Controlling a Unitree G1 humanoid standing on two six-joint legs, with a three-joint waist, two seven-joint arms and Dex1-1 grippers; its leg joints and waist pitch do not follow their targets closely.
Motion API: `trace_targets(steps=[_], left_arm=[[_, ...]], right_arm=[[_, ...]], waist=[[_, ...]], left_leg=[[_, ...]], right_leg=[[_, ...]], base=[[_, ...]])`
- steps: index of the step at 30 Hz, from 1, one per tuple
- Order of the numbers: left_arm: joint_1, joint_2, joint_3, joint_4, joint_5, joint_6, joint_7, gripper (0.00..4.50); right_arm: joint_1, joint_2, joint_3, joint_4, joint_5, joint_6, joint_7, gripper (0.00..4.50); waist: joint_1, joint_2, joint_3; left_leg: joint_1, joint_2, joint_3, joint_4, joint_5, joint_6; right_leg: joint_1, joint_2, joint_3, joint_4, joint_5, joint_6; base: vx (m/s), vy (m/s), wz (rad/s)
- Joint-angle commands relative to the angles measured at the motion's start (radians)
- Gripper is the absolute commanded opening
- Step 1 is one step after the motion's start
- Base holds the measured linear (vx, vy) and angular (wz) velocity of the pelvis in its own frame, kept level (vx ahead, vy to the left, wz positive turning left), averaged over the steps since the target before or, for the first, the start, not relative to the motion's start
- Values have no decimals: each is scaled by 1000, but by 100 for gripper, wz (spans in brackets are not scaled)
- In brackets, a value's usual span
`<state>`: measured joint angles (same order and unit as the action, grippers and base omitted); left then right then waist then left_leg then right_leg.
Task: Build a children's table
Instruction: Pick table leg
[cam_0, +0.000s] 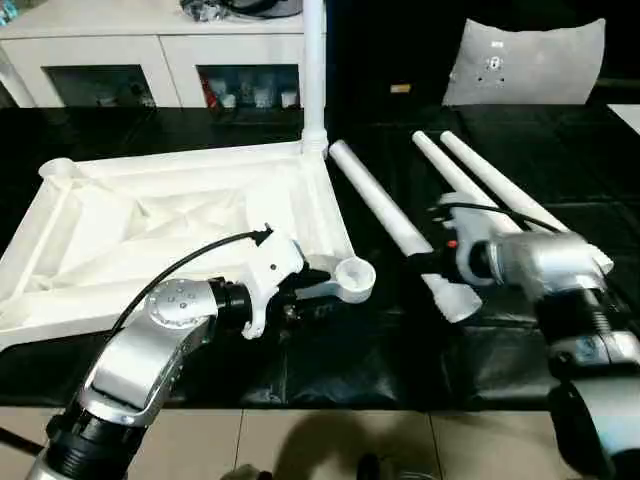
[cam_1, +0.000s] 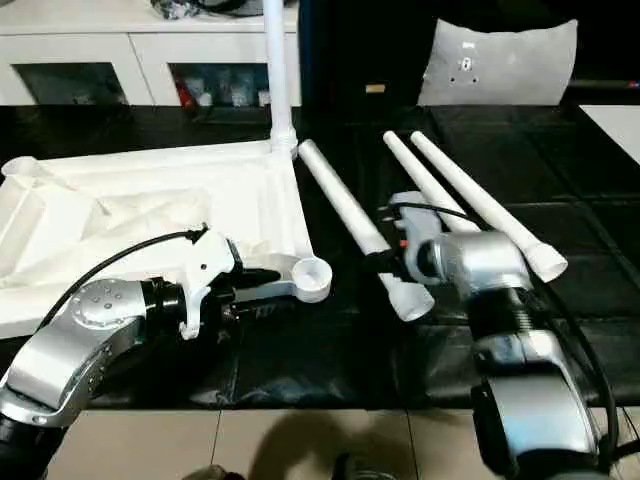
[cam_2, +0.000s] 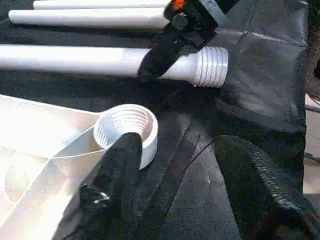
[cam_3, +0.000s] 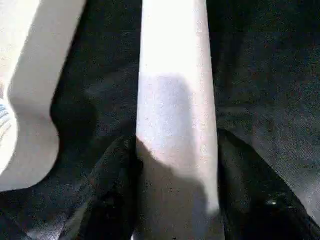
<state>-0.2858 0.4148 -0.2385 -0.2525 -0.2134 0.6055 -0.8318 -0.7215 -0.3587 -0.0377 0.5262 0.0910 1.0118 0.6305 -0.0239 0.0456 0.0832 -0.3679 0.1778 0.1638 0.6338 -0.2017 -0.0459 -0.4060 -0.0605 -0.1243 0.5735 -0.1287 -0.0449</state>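
leg (cam_0: 400, 232) between right hand (cam_3: 172, 200) fingers

Bright overhead light, white table top (cam_0: 180, 215) blown out to glare with ribs barely readable, black mat (cam_0: 400, 340) glossy with soft reflections, leg (cam_3: 175, 125) overexposed and blurred at close range, fingers' shadow fell across it

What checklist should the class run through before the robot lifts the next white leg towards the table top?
1. Right gripper fingers either side of the nearest white tapered plastic leg: ok.
2. Firm grip on that leg: cannot tell.
3. Threaded leg end unobstructed: ok.
4. Round corner socket empty: ok.
5. Left gripper steadying the white ribbed table top: cannot tell.
6. One leg already upright: ok.
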Motion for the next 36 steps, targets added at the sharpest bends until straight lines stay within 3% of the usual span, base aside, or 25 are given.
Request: trace_targets(steps=[1,6,8,9,10,11,12,13,14,15,17,19,21,22,23,24,25,31,36], left_arm=[[3,-10,26,-2,-10,-10,28,305],[-2,-49,57,17,-14,-45,70,337],[-31,-105,103,32,-43,-58,117,354],[-50,-138,130,36,-71,-54,138,354],[-64,-159,148,37,-91,-49,151,372],[-64,-159,148,37,-91,-49,151,381],[-92,-213,189,29,-156,-27,176,385],[-92,-213,189,29,-156,-27,176,391],[-107,-241,209,26,-193,-12,187,399],[-127,-280,237,21,-245,12,208,420],[-158,-336,284,15,-329,51,242,425],[-169,-355,303,14,-361,63,257,439],[-197,-395,345,12,-443,104,287,446],[-197,-395,345,12,-443,104,287,446],[-216,-417,365,4,-508,125,298,449],[-220,-422,369,2,-522,129,301,449],[-230,-433,379,-4,-553,140,313,450],[-251,-458,384,-11,-600,177,328,450],[-259,-455,376,-7,-628,206,354,450]], right_arm=[[31,23,-97,-86,53,19,-53,191],[66,80,-253,-183,136,-44,-127,189],[98,145,-376,-290,274,-186,-97,189],[113,170,-415,-347,334,-231,-66,189],[123,186,-438,-385,374,-253,-44,189],[123,186,-438,-385,374,-253,-44,189],[150,212,-488,-482,510,-157,47,188],[150,212,-488,-482,510,-157,47,188],[170,225,-498,-531,568,-123,88,188],[202,231,-489,-590,626,-75,138,188],[241,236,-467,-644,679,-26,191,188],[251,238,-459,-654,695,-14,197,188],[273,236,-442,-670,747,-12,196,188],[273,236,-442,-670,747,-12,196,188],[288,233,-431,-685,780,-4,199,188],[290,232,-429,-687,786,-1,199,188],[298,232,-428,-699,802,11,200,188],[313,228,-420,-725,827,46,207,188],[331,209,-388,-734,848,33,192,188]], waist=[[-5,-12,-70],[-12,-8,-73],[-17,-2,-73],[-21,-6,-72],[-19,-6,-76],[-19,-5,-76],[-24,1,-73],[-19,1,-77],[-19,3,-75],[-20,-1,-76],[-15,-6,-78],[-10,-7,-80],[-9,-13,-76],[-6,-11,-76],[-5,-11,-73],[-5,-17,-74],[2,-12,-74],[10,-11,-72],[14,-11,-74]], left_leg=[[16,25,-20,-63,-260,48],[15,24,-20,-65,-252,51],[19,22,-19,-63,-269,54],[16,20,-13,-63,-270,61],[17,24,-18,-65,-263,71],[14,27,-21,-69,-260,74],[15,32,-22,-73,-262,85],[18,32,-22,-71,-260,90],[9,35,-27,-75,-241,92],[10,33,-20,-73,-229,101],[1,32,-22,-75,-190,106],[-2,34,-22,-74,-160,112],[-1,25,-16,-70,-156,105],[0,23,-16,-71,-155,105],[2,23,-17,-72,-161,102],[2,22,-16,-71,-162,99],[5,23,-16,-71,-160,96],[7,31,-21,-79,-165,86],[2,37,-24,-83,-142,87]], right_leg=[[43,-72,29,-112,-645,-5],[43,-70,23,-119,-640,8],[40,-71,18,-123,-651,19],[41,-72,19,-130,-657,28],[42,-71,15,-127,-634,26],[46,-70,14,-124,-620,20],[48,-67,17,-125,-592,6],[49,-71,17,-124,-576,-3],[54,-72,18,-117,-548,-20],[55,-71,21,-119,-535,-29],[61,-74,24,-114,-516,-37],[61,-75,27,-112,-500,-46],[58,-75,25,-119,-544,-34],[59,-75,24,-122,-559,-28],[56,-72,21,-126,-585,-10],[56,-72,21,-128,-594,-1],[53,-74,21,-130,-602,4],[54,-74,19,-133,-591,27],[59,-78,24,-125,-529,10]], base=[[0,0,0],[0,0,0],[0,0,0],[0,0,0],[0,0,0],[0,0,0],[0,0,0],[0,0,0],[0,0,0],[0,0,0],[0,0,0],[0,0,0],[0,0,0],[0,0,0],[0,0,0],[0,0,0],[0,0,0],[0,0,0],[0,0,0]])
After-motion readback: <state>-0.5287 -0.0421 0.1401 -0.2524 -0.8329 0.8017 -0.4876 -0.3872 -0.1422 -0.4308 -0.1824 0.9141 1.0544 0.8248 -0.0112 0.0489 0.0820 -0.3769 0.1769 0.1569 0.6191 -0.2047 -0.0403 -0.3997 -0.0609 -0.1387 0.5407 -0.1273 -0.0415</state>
